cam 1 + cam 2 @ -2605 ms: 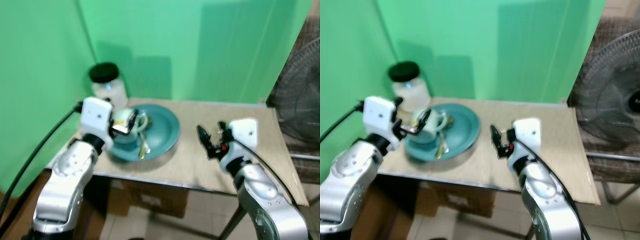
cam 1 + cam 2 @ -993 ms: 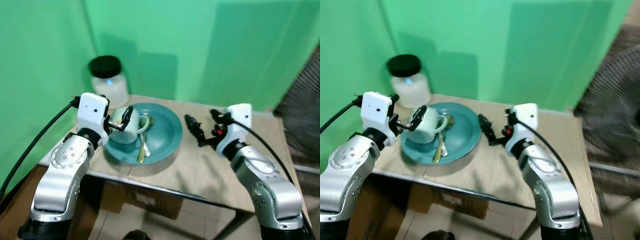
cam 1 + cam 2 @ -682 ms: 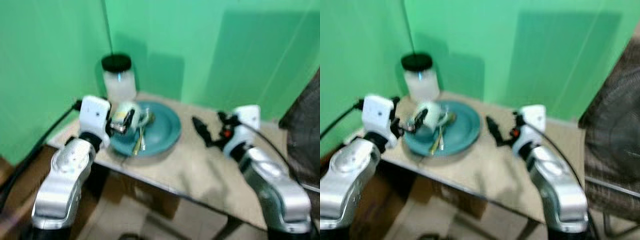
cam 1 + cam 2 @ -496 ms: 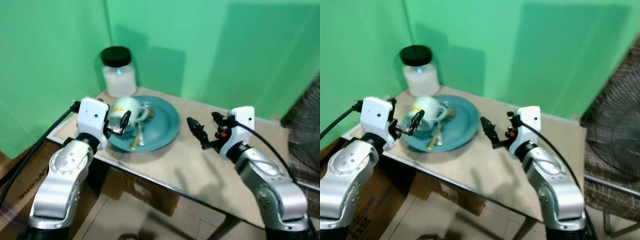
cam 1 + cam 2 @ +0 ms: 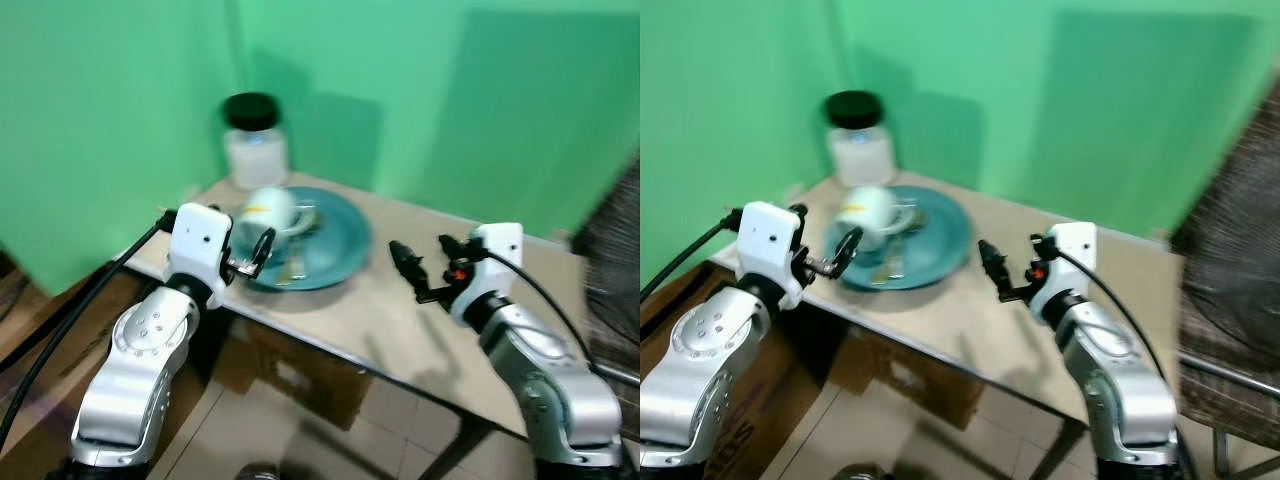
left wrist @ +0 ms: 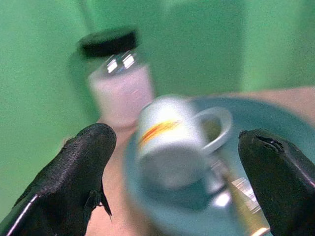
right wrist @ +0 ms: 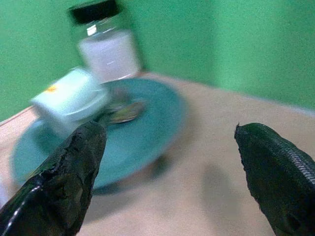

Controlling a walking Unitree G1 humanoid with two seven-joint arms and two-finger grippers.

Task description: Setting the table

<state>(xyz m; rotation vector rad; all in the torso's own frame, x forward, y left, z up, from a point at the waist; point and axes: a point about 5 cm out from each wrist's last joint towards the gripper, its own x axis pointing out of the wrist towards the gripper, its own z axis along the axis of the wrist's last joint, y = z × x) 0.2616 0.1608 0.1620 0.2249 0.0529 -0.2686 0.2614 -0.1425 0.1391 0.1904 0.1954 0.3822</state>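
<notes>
Jaws of left gripper (image 6: 172, 172) spread wide, empty, just before the pale mug (image 5: 268, 211). Mug lying tipped on the teal plate (image 5: 335, 262) beside a spoon (image 7: 124, 112), plate on the desk (image 5: 400, 310). Right gripper (image 5: 408, 268) jaws likewise apart, hovering over bare desk beside plate. Black-lidded jar (image 5: 254, 140) behind plate.

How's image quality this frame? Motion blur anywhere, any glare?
Both eye views are softly motion-blurred, worst at the right edge. Left wrist view: mug and jar smeared, with highlights on the jar glass. Right wrist view: plate blurred; the end effector fingers look sharper.
</notes>
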